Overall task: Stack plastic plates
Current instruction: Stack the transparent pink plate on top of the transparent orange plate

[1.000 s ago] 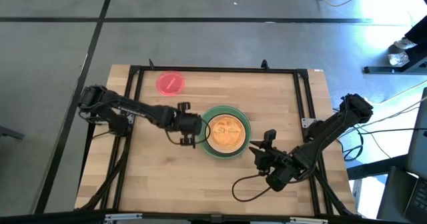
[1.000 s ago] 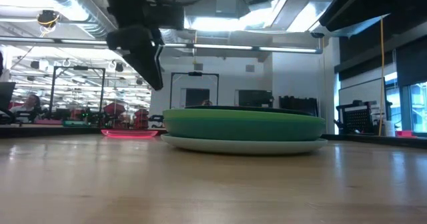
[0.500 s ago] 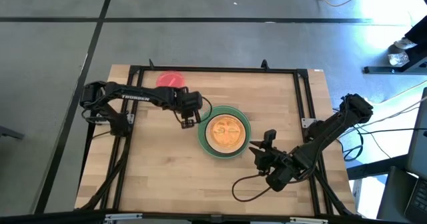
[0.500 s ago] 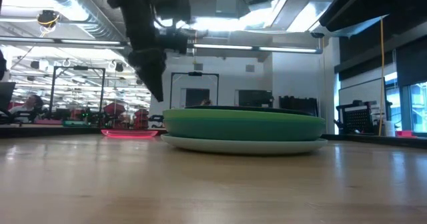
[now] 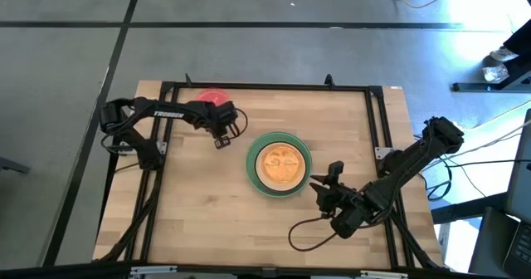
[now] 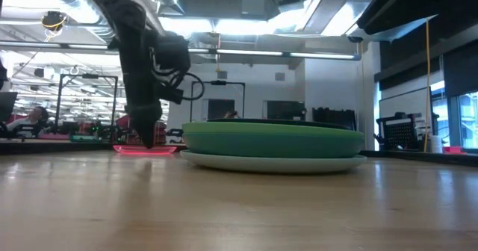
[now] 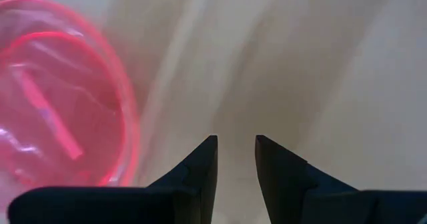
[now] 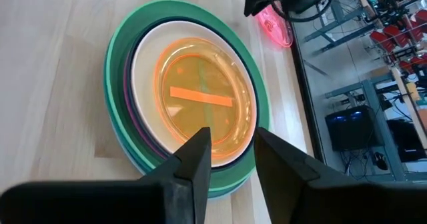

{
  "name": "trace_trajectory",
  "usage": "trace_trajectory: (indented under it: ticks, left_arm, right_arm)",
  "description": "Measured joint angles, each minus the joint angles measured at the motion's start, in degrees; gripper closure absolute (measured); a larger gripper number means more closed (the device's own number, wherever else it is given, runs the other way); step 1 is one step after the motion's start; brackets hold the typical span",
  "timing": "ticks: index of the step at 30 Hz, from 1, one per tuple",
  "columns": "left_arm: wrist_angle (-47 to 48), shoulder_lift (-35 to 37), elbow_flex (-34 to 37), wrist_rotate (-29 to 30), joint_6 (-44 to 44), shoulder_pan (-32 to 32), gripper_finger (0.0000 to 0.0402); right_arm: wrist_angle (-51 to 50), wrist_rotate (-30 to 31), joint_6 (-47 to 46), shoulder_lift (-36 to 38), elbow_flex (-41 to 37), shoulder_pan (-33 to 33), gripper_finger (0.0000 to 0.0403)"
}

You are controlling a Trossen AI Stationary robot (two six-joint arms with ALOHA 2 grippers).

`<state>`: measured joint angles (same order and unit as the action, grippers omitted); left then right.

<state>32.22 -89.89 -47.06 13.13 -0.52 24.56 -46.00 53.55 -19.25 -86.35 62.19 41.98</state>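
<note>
Wooden table (image 5: 207,204) carries the plate stack (image 5: 280,163) at its middle, an orange plate (image 5: 280,164) on top. Far left of it lies the small red plate (image 5: 212,96), with the left gripper (image 5: 221,138) hovering just beside its near-right edge, fingers slightly parted and empty. Near right of the stack waits the right gripper (image 5: 320,184), likewise a little open.

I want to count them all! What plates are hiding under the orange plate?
Under the orange plate sits a pale plate, then thin dark and pinkish rims, then a big green plate. In the low view, a pale grey plate lies at the bottom. The covered plates cannot be counted exactly.
</note>
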Motion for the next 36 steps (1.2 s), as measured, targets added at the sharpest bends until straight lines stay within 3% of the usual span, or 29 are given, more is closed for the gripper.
trace_trajectory:
  ticks: [13,18,22,29,36]
  left_arm:
    - [-8.9,0.0,4.1,12.8,-1.8,4.2,0.0308]
    - [-9.4,0.0,4.9,12.1,-2.2,7.0,0.0308]
    - [-10.2,0.0,5.9,7.1,-3.5,8.6,0.0308]
    - [-13.6,0.2,8.8,6.8,-5.9,10.1,0.0310]
    - [-15.9,0.1,9.2,6.8,-6.3,8.7,0.0378]
  right_arm:
    - [0.0,2.9,0.0,0.0,0.0,0.0,0.0292]
    - [0.0,2.8,0.0,0.0,0.0,0.0,0.0292]
    - [0.0,2.9,0.0,0.0,0.0,0.0,0.0292]
    - [0.0,2.9,0.0,0.0,0.0,0.0,0.0292]
    - [0.0,5.3,0.0,0.0,0.0,0.0,0.0292]
